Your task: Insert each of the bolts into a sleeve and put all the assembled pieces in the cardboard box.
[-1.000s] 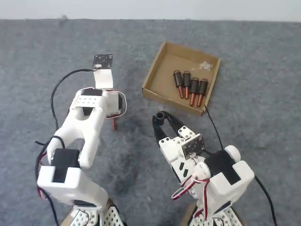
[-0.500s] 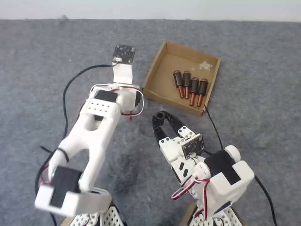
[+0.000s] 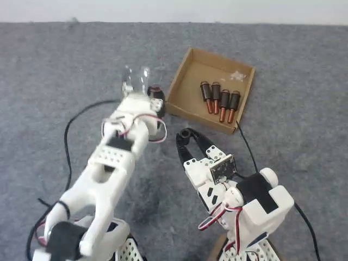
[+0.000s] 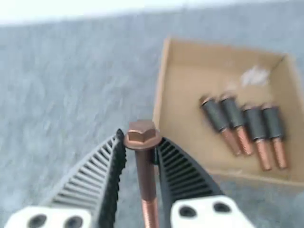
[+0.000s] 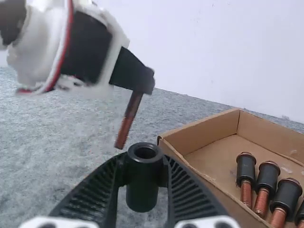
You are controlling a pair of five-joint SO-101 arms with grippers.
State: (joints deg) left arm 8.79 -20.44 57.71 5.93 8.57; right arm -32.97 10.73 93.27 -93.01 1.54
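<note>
My left gripper [image 4: 140, 154] is shut on a copper bolt [image 4: 145, 175], hex head up between the ribbed fingers. In the high view it [image 3: 156, 98] hangs just left of the cardboard box [image 3: 179, 81]. My right gripper [image 5: 142, 175] is shut on a black sleeve [image 5: 142, 176], held upright with its bore open upward. The bolt [image 5: 127, 121] dangles a little above and behind the sleeve, tilted. In the high view the sleeve [image 3: 185, 134] sits below the box's near wall. Several assembled bolt-and-sleeve pieces [image 3: 219, 100] lie side by side inside the box [image 4: 190, 99].
Grey carpet [image 3: 293, 109] covers the table. Black cables run from both arms: one [image 3: 70, 130] loops left of the left arm, another [image 3: 247, 147] trails from the box's near corner past the right arm. A white scrap [image 3: 237, 76] lies in the box's far corner.
The left arm has swung right and forward with the bolt, from left of the right arm to beside the box. The right arm with the sleeve has stayed still.
</note>
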